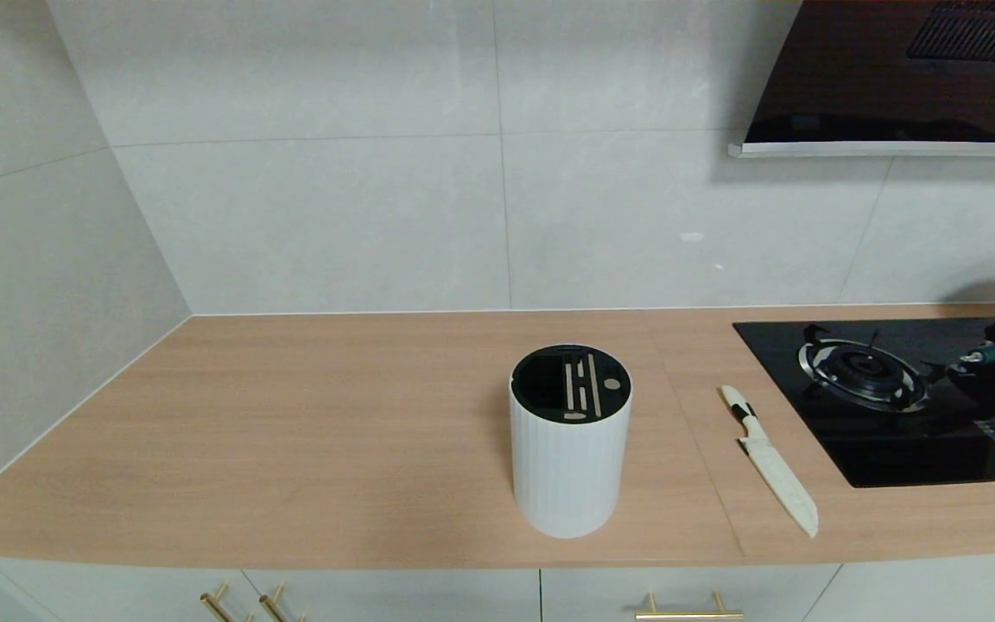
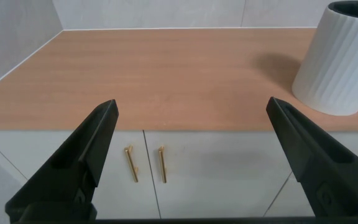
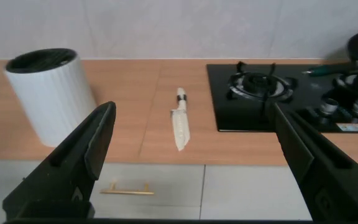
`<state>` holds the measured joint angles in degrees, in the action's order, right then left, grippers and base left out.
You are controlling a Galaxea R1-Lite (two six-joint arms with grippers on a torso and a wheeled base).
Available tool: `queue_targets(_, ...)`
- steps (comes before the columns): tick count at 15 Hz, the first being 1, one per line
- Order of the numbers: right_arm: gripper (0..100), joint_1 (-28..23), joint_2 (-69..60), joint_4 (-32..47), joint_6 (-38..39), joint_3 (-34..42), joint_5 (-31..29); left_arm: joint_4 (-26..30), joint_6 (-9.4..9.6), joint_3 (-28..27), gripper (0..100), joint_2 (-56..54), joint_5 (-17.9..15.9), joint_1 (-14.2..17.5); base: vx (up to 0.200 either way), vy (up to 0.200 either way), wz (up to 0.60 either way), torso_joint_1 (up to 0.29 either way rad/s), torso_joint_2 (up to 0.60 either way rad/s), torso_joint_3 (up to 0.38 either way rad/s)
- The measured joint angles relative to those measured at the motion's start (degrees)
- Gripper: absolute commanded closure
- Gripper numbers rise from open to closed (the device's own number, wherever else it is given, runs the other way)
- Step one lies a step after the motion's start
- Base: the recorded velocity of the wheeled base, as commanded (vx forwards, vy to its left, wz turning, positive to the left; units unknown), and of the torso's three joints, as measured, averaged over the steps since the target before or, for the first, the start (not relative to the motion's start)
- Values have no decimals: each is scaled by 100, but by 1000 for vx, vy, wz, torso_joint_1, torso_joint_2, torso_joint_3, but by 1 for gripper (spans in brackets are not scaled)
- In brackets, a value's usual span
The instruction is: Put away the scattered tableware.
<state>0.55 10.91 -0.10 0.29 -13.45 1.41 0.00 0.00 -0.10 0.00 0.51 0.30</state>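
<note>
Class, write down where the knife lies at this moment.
In the head view the knife lies flat on the counter, right of centre, between the white holder and the hob.

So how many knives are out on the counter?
1: a white knife with a black-banded handle lies on the wooden counter between the white ribbed holder and the black hob. None seems hidden.

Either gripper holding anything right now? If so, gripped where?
Nothing is held. The left gripper and right gripper are both open and empty. The knife lies on the counter, beside the white holder.
</note>
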Motion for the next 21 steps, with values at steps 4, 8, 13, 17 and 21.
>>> queue_targets(4,0,110,1946,-96,-7,-890,255,0,2,0,0,0,0,2,0,0,0,0,0,0)
queue_targets(8,0,400,4137,-997,-24,-1532,321,0,0,0,0,0,0,2,0,0,0,0,0,0)
queue_targets(13,0,545,6802,-2659,-32,-1938,11,0,0,0,0,0,-2,2,0,0,0,0,0,0)
queue_targets(17,0,562,8631,-3395,-78,-2382,-121,0,-11,0,0,0,0,2,0,0,0,0,0,0)
queue_targets(21,0,553,10122,-4285,-174,-2500,-406,0,-16,0,0,0,0,2,0,0,0,0,0,0)
